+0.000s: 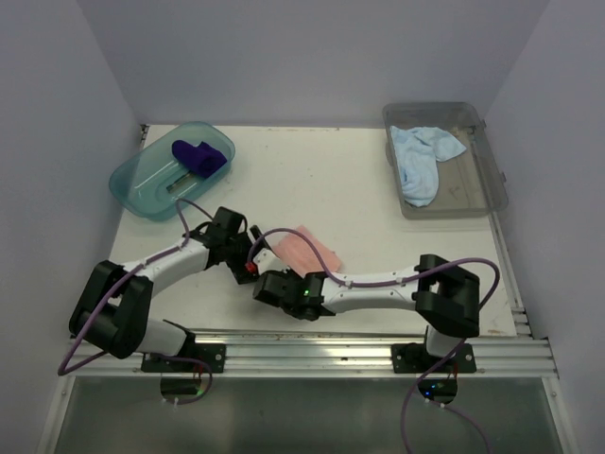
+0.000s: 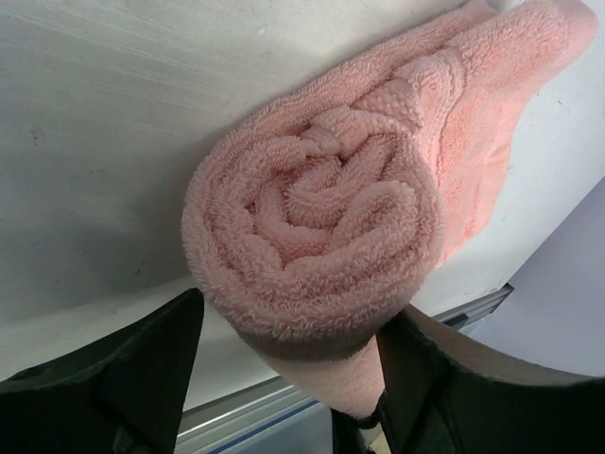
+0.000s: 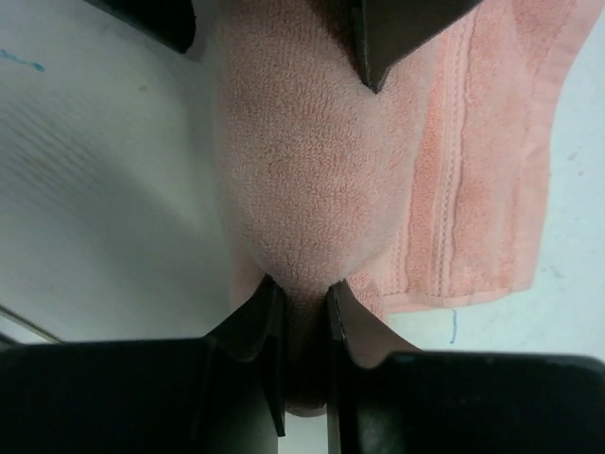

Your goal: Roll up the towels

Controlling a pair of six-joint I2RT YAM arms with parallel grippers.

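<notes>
Salmon-pink towel, seen from above, lies rolled along 11-to-5 o'clock between your grippers: left gripper straddles the 11 end, jaws spread, while right gripper pinches the 5 end.

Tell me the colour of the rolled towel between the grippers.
The rolled terry towel is salmon pink; left wrist view.

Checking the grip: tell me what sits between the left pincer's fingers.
The rolled end of the salmon pink towel, between the fingers of the left pincer, shown in the left wrist view.
</notes>
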